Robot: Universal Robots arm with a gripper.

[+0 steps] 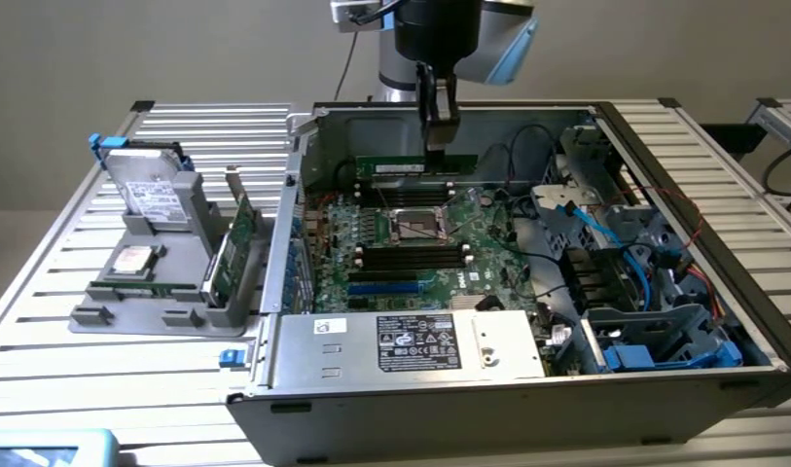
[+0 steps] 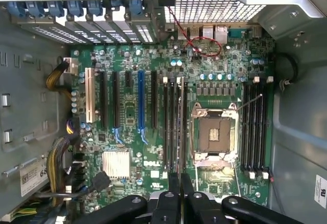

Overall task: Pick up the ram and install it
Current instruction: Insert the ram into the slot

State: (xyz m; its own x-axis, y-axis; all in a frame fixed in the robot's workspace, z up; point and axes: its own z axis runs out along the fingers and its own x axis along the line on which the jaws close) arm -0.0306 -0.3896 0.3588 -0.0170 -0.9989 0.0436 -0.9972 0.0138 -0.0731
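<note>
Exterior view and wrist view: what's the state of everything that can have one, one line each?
gripper: shut on the ram
ram: held level over the motherboard
computer case: open, lying on its side
CPU socket: bare, no cooler
memory slots: empty
hard drive: standing on edge in the grey holder

Arm (image 1: pixel 437 24) upright, hand (image 1: pixel 437 144) downward, fingers (image 2: pixel 174 188) seemingly pinched close.

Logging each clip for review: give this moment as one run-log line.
phase: ram held | gripper: shut on ram | location: over motherboard inside open case | installed: not yet
</note>
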